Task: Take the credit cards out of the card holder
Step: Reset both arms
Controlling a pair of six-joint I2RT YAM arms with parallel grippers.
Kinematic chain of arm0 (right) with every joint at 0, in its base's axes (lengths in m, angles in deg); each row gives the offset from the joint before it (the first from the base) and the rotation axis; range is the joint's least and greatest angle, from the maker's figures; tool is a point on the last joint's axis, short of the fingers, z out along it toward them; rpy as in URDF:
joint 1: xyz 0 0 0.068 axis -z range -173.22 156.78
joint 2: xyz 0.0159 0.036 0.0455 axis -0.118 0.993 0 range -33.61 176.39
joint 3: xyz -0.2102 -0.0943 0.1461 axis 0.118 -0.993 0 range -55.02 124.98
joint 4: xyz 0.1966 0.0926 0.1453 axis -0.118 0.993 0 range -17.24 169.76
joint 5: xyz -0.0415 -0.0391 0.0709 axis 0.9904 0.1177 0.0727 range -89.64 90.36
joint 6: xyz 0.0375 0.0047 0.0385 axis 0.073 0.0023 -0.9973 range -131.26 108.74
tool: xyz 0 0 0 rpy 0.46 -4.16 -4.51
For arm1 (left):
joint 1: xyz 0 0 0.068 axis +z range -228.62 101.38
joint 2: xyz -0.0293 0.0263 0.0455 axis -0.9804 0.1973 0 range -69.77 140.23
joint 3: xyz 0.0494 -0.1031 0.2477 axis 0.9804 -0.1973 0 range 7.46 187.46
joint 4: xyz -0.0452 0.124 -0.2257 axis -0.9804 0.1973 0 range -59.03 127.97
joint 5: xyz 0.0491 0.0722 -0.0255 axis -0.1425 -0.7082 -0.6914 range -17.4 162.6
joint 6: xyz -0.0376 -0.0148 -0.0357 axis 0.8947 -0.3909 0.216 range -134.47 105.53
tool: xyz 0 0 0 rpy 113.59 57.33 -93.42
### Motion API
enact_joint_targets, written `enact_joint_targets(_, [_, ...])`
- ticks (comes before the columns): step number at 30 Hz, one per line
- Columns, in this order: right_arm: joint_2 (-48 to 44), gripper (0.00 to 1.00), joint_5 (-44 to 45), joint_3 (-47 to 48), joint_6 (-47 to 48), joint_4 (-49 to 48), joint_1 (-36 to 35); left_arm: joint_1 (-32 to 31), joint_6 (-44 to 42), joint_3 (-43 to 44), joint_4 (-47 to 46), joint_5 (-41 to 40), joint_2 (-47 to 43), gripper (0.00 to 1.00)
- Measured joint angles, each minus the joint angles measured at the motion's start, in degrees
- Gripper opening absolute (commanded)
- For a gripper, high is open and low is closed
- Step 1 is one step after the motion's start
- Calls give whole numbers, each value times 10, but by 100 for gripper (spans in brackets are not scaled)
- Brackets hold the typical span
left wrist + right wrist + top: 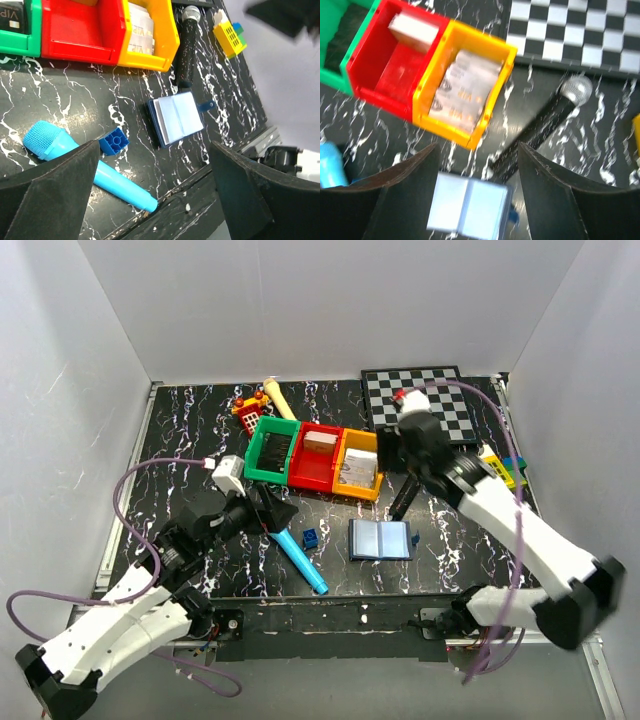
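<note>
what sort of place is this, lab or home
Probably a robot test cell: white walls box in a black marbled table, two robot arms stand at its edge, with coloured bins as props.

2 arms, same build: left arm (120, 625) and right arm (515, 525) have white shells, black joints and black end caps. Purple cables (125, 480) loop off each wrist. Fingers (50, 190) are matte black broad wedges with plain faces.

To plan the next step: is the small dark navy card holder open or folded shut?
Open: the card holder lies spread flat, its light blue-grey inside facing up.
</note>
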State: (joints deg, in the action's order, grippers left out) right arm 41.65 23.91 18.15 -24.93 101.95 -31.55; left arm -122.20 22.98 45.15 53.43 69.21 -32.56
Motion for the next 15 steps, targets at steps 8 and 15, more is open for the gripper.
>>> enact_joint_targets(8, [-264, 72, -57, -196, -86, 34, 0, 120, 45, 56, 27, 91, 111, 98])
enact_joint_targets(15, [-347, 71, -57, -215, -104, 82, 0, 122, 70, 57, 42, 94, 53, 98])
